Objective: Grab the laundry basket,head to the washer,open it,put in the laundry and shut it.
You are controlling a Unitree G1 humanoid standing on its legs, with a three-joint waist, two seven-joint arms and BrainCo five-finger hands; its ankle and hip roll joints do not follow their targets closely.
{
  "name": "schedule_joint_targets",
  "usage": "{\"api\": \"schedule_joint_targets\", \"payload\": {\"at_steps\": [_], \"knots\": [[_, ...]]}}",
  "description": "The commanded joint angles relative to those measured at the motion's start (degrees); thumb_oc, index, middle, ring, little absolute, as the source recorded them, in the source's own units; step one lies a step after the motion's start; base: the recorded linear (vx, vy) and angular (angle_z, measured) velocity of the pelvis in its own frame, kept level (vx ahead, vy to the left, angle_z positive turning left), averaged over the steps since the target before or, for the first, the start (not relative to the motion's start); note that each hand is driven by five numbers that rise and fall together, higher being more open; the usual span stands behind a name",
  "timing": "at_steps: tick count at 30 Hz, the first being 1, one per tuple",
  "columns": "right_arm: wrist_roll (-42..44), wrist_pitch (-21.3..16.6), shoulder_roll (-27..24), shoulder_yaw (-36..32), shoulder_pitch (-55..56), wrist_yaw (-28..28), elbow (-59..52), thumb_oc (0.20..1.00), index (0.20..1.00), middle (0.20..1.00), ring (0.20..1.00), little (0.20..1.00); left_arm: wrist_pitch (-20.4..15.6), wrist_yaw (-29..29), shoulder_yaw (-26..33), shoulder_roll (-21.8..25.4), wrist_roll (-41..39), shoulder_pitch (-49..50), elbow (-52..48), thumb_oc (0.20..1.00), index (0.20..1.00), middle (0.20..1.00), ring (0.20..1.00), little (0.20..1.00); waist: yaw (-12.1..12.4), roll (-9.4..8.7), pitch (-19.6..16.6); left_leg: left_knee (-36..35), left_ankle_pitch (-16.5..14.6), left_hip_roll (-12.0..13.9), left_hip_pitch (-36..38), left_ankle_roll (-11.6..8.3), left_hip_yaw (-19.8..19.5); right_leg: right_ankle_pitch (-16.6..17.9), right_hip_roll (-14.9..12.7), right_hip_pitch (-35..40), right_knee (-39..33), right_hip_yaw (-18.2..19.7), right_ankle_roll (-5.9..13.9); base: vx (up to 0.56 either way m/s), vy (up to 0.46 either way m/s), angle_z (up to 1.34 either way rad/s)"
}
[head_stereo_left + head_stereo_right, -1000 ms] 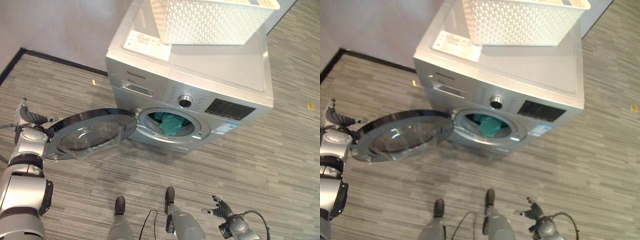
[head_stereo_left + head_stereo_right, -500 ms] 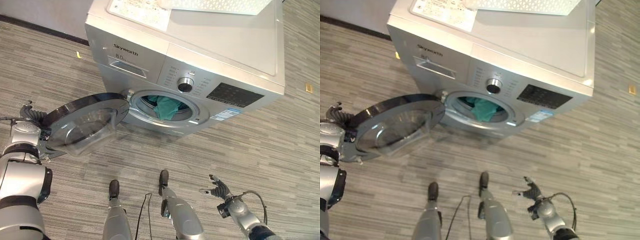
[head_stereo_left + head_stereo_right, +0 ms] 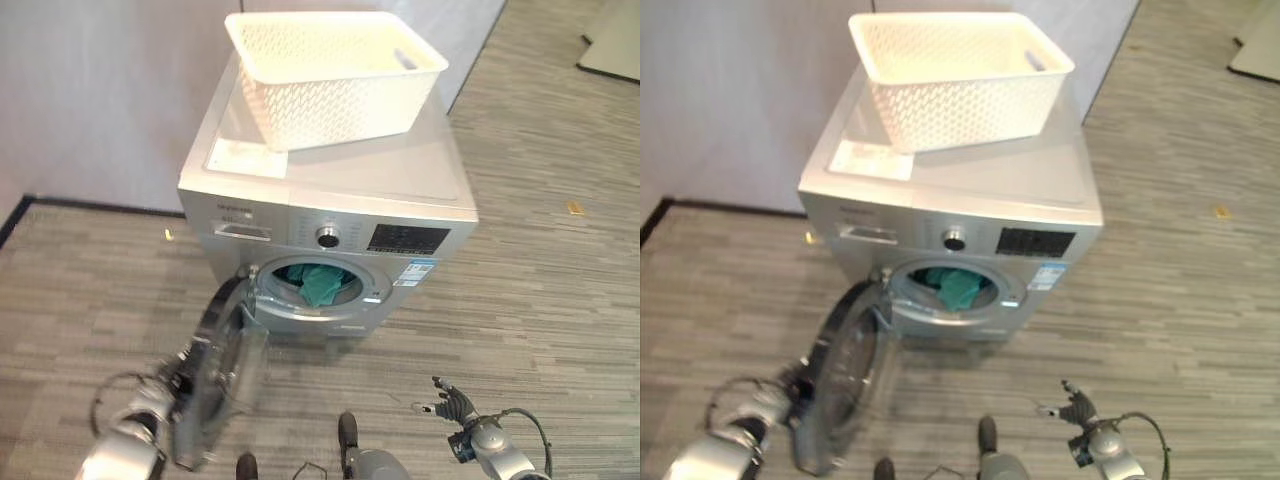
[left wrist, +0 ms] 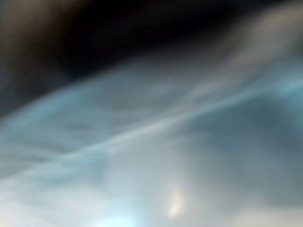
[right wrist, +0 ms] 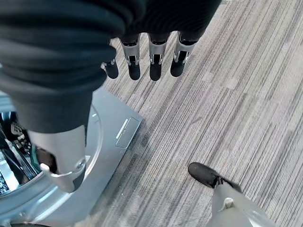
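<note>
So the door point(image 3: 222, 375) has swung a good way round since a second ago: it was lying out flat and wide to the robot's left, and now it stands nearly edge-on, about half closed, hanging off the hinge at the left of the drum opening. The whole view has shifted too, so the camera moved, not the washer point(image 3: 330, 235). The left hand point(image 3: 178, 378) is tucked right against the outer face of the door, low on the left, and honestly I can't tell what its fingers are doing because the door hides them; its wrist view is just a blur of glass. The right hand point(image 3: 448, 402) hangs low on the right over the striped grey floor point(image 3: 540, 300), well apart from the machine, fingers straight and spread, holding nothing. The laundry point(image 3: 320, 283), a teal cloth, sits inside the drum and shows through the opening. The white laundry basket point(image 3: 335, 75) stands upright on top of the washer, towards the back, beside a white sheet point(image 3: 247, 157) lying on the lid.
</note>
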Motion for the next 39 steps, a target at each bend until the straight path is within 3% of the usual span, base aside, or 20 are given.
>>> {"api": "schedule_joint_targets", "payload": {"at_steps": [1, 9, 12, 17, 18, 19, 22, 30, 31, 33, 34, 39], "knots": [[-1.62, 0.56, -2.86, -1.6, -1.54, 0.01, 2.56, 1.0, 1.0, 1.0, 1.0, 1.0, -4.73, -3.4, -5.08, -5.51, 3.04, -6.77, -3.02, 1.0, 1.0, 1.0, 1.0, 1.0, -1.74, 2.08, -0.4, 5.15, -7.59, 3.61, 1.72, 0.09, -0.52, -0.51, -2.78, -6.83, 5.6, 1.16, 4.54, 0.06, 0.015, -0.22], [-0.17, 0.45, 0.18, -1.24, -2.6, -1.74, 10.11, 1.0, 1.0, 1.0, 1.0, 1.0, -6.24, -1.74, -11.51, -10.24, 1.37, -11.57, -7.97, 1.0, 1.0, 1.0, 1.0, 1.0, -3.84, 3.07, -2.0, 3.42, -7.47, 2.94, 4.59, 0.24, 2.85, 0.47, -1.72, -6.35, 3.69, 4.54, 5.34, 0.0, -0.011, -0.29], [0.53, -0.58, 2.5, 1.51, -2.52, -2.63, 14.13, 1.0, 1.0, 1.0, 1.0, 1.0, -9.39, 2.26, -12.11, -12.79, -2.25, -15.67, -10.1, 1.0, 1.0, 1.0, 1.0, 1.0, -4.47, 2.62, -1.86, 2.6, -6.76, 2.81, 4.66, -0.12, 3.48, 0.95, -1.54, -6.96, 3.39, 4.78, 5.54, -0.01, -0.06, -0.27], [1.29, -1.79, 3.46, 2.34, -1.57, -3.02, 14.83, 1.0, 1.0, 1.0, 1.0, 1.0, -11.63, 3.63, -13.9, -11.82, -1.53, -14.43, -16.62, 1.0, 1.0, 1.0, 1.0, 1.0, -4.12, 2.39, -1.37, 2.15, -6.22, 2.84, 4.02, -0.3, 3.11, 1.34, -1.64, -7.21, 2.84, 4.18, 5.68, -0.01, -0.042, -0.04], [2.0, -2.83, 4.31, 1.36, -0.55, -3.04, 15.74, 1.0, 1.0, 1.0, 1.0, 1.0, -13.56, 2.02, -14.01, -8.27, -1.66, -8.23, -25.54, 1.0, 1.0, 1.0, 1.0, 1.0, -2.53, 2.38, -0.55, 2.29, -5.88, 3.0, 3.02, -0.47, 2.24, 1.44, -1.95, -7.04, 2.18, 2.86, 5.7, -0.03, -0.04, 0.06], [2.0, -2.85, 4.34, 1.38, -0.52, -3.04, 15.76, 1.0, 1.0, 1.0, 1.0, 1.0, -13.51, 1.99, -14.01, -8.19, -1.68, -8.13, -25.65, 1.0, 1.0, 1.0, 1.0, 1.0, -2.56, 2.35, -0.6, 2.31, -5.89, 3.01, 2.99, -0.48, 2.21, 1.44, -1.95, -7.03, 2.16, 2.83, 5.69, -0.04, -0.051, 0.05], [1.52, -3.79, 5.48, -0.2, 0.46, -3.1, 18.1, 1.0, 1.0, 1.0, 1.0, 1.0, -15.98, 0.87, -10.09, -3.96, -1.12, 0.98, -28.8, 1.0, 1.0, 1.0, 1.0, 1.0, -0.09, 2.35, 0.04, 2.67, -5.63, 3.15, 2.17, -0.67, 1.39, 1.48, -2.29, -5.99, 1.13, 1.45, 5.56, -0.02, -0.031, 0.14], [3.32, -6.02, 7.62, -2.35, 1.69, -4.07, 19.36, 1.0, 1.0, 1.0, 1.0, 1.0, -20.43, 3.43, -0.7, -1.4, -4.43, 11.71, -27.04, 1.0, 1.0, 1.0, 1.0, 1.0, 2.81, 1.89, 0.66, 3.75, -5.18, 3.39, 0.46, -0.82, -1.85, 0.62, -3.15, -4.24, 0.92, -1.16, 4.55, -0.02, -0.038, 0.29], [4.21, -6.72, 8.82, -3.76, 1.93, -4.88, 21.25, 1.0, 1.0, 1.0, 1.0, 1.0, -21.29, 4.11, 5.64, -2.64, -9.39, 15.7, -22.02, 1.0, 1.0, 1.0, 1.0, 1.0, 4.31, 1.55, 0.73, 4.29, -5.06, 3.3, -0.35, -0.77, -3.19, 0.25, -3.64, -3.53, 0.96, -2.14, 4.14, -0.01, -0.033, 0.33], [4.57, -6.87, 9.13, -4.39, 1.81, -4.97, 21.83, 1.0, 1.0, 1.0, 1.0, 1.0, -21.3, 4.6, 7.58, -3.26, -10.74, 15.99, -18.94, 1.0, 1.0, 1.0, 1.0, 1.0, 4.59, 1.54, 0.7, 4.58, -5.1, 3.31, -0.56, -0.75, -3.71, 0.1, -3.74, -3.3, 0.98, -2.56, 3.98, 0.01, -0.022, 0.32], [4.57, -6.79, 9.44, -4.82, 1.64, -5.04, 23.14, 1.0, 1.0, 1.0, 1.0, 1.0, -20.98, 4.8, 10.21, -4.43, -11.86, 16.24, -12.68, 1.0, 1.0, 1.0, 1.0, 1.0, 5.21, 1.56, 0.5, 4.89, -5.12, 3.21, -0.81, -0.74, -4.29, -0.15, -4.04, -2.84, 1.12, -3.1, 3.81, 0.02, -0.007, 0.25], [3.79, -6.23, 9.35, -4.74, 1.07, -4.93, 24.57, 1.0, 1.0, 1.0, 1.0, 1.0, -19.93, 4.28, 11.97, -6.03, -11.33, 16.25, -4.23, 1.0, 1.0, 1.0, 1.0, 1.0, 6.0, 1.85, -0.07, 5.1, -5.47, 3.03, -0.66, -0.69, -5.04, -0.55, -4.29, -1.69, 0.99, -4.03, 3.62, 0.04, 0.009, 0.19]]}}
